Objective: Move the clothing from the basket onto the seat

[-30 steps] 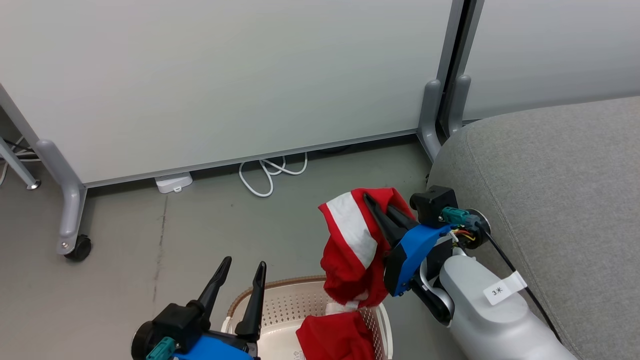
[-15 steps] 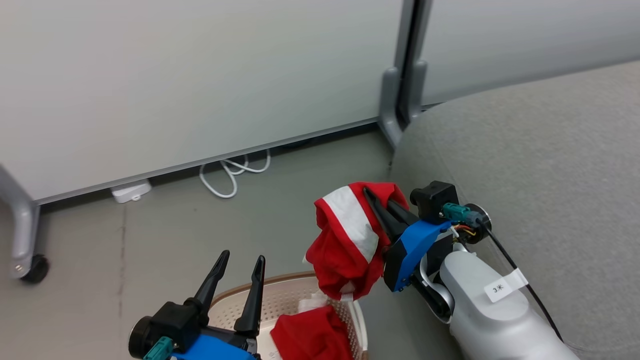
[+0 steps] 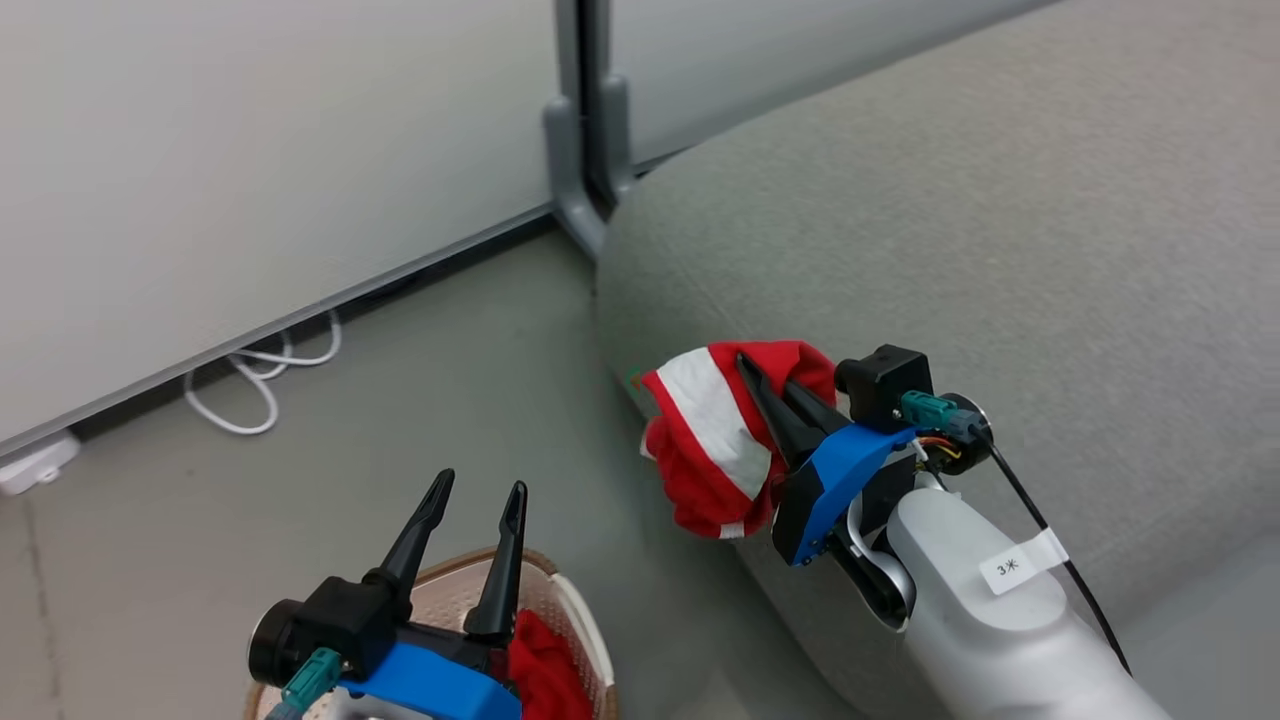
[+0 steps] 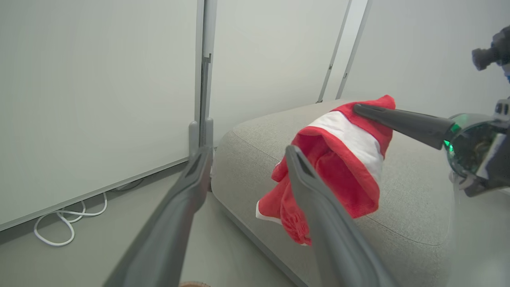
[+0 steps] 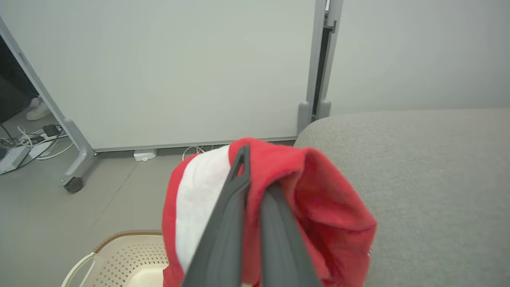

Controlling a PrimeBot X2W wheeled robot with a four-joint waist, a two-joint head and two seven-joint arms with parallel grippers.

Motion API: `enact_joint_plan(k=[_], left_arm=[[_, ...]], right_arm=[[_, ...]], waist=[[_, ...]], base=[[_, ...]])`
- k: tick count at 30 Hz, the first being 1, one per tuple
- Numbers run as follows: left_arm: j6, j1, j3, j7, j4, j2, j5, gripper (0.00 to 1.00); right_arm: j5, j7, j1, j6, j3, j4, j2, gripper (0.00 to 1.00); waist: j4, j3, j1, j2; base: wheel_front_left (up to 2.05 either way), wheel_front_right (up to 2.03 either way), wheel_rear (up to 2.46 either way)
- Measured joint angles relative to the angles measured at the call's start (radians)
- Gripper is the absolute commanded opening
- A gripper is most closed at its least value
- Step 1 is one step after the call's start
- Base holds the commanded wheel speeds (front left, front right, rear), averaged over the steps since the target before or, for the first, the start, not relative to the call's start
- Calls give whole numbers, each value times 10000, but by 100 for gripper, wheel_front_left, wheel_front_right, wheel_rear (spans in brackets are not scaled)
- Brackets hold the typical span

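A grey floor point(image 3: 450, 420) and white partition panels point(image 3: 250, 150) are seen at the left of the head view, and a grey sofa point(image 3: 1000, 250) is spread across the right. At centre, a red-and-white garment point(image 3: 715, 440) is clamped in the closed right pincer point(image 3: 765, 378) and held against the sofa's rounded edge, clear of the laundry basket point(image 3: 590, 640) at the lower left. More red clothing point(image 3: 540, 670) is seen inside the basket. The left pincer point(image 3: 481, 482) is held open and empty.
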Motion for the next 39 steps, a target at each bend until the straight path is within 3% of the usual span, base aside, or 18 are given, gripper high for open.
enact_joint_plan(k=[12, 19, 25, 31, 39], left_arm=[[0, -239, -105, 0, 38, 130, 84, 100], [0, -466, -284, 0, 44, 211, 182, 100], [0, -928, -462, 0, -113, 405, 274, 100], [-2, -1615, -853, 0, -318, 694, 337, 100], [-2, -2177, -991, 0, -1060, 892, 571, 100]], right_arm=[[81, -81, 3, 0, -88, -121, -8, 0], [537, 29, -826, 0, -723, 359, -6, 0], [13, 84, -2998, 2, -2589, 1795, -128, 0], [-426, 0, -4941, 0, -4234, 2874, -1427, 0], [-1045, -178, -6159, 2, -6155, 3758, -3375, 0]], waist=[[-1283, 521, 0, 0], [-1145, 750, 0, 0], [-710, 1311, 0, 0], [-22, 2208, 2, 0], [1056, 3533, 1, 0]], base=[[0, 0, 0], [0, 0, 0], [0, 0, 0], [0, 0, 0], [0, 0, 0]])
